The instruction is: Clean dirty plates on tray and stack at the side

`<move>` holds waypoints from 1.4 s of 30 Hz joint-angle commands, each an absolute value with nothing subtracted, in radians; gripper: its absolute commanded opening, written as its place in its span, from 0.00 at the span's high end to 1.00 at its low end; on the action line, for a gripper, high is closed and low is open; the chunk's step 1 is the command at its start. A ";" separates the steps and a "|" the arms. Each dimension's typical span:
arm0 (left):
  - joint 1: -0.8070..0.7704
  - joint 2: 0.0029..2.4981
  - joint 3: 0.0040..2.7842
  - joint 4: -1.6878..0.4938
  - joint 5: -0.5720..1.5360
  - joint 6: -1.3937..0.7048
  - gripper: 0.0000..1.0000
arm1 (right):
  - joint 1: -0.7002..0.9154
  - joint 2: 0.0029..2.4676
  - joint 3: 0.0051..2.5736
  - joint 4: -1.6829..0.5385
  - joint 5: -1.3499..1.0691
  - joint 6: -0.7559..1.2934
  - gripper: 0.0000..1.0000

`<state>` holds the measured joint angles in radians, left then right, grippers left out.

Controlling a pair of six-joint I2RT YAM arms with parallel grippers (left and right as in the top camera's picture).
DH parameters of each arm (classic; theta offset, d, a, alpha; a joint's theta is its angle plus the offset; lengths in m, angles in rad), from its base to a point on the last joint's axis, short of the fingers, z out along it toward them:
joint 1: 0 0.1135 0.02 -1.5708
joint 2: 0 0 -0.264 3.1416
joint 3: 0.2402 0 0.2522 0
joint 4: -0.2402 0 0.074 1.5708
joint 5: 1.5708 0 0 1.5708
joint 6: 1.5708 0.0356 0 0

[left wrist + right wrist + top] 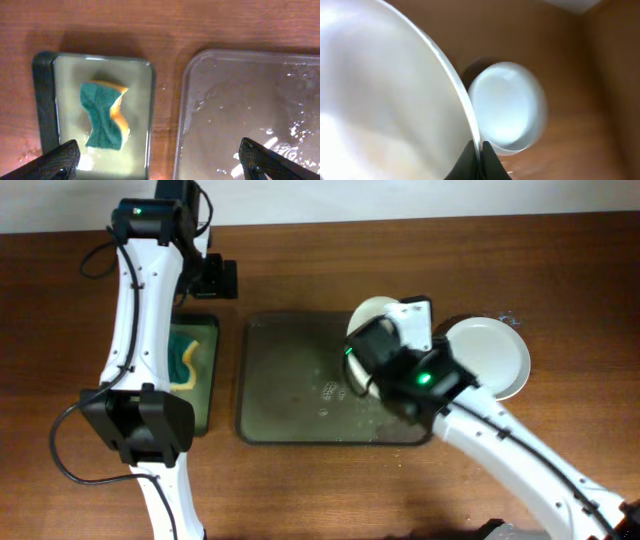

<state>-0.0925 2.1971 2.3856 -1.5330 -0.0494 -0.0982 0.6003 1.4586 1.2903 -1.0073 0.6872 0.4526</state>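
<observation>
Plate [385, 90] rim clamped between our right fingers [465, 167]
We hold it tilted above the tray [290, 390], at its right end, near the other plate [490, 355] on the counter [300, 490]. It looks stiff, slick and breakable, so a deep rim grip seems safest. Left fingers [60, 162] gape empty.

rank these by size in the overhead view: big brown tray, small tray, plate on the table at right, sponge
1. large tray
2-3. small tray and side plate: they look alike, and the tray is partly under the left arm, so unranked
4. sponge
</observation>
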 commanded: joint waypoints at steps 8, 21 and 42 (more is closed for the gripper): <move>-0.153 2.182 2.389 -1.522 -0.037 -0.107 0.01 | -0.170 1.476 1.306 -0.970 -0.276 0.234 0.96; -0.154 2.182 2.389 -1.500 -0.041 -0.107 0.01 | -0.485 1.792 1.279 -0.825 -0.128 0.243 0.88; -0.154 2.182 2.389 -1.501 -0.041 -0.107 0.01 | -0.237 1.443 1.893 -1.586 -0.228 0.206 0.02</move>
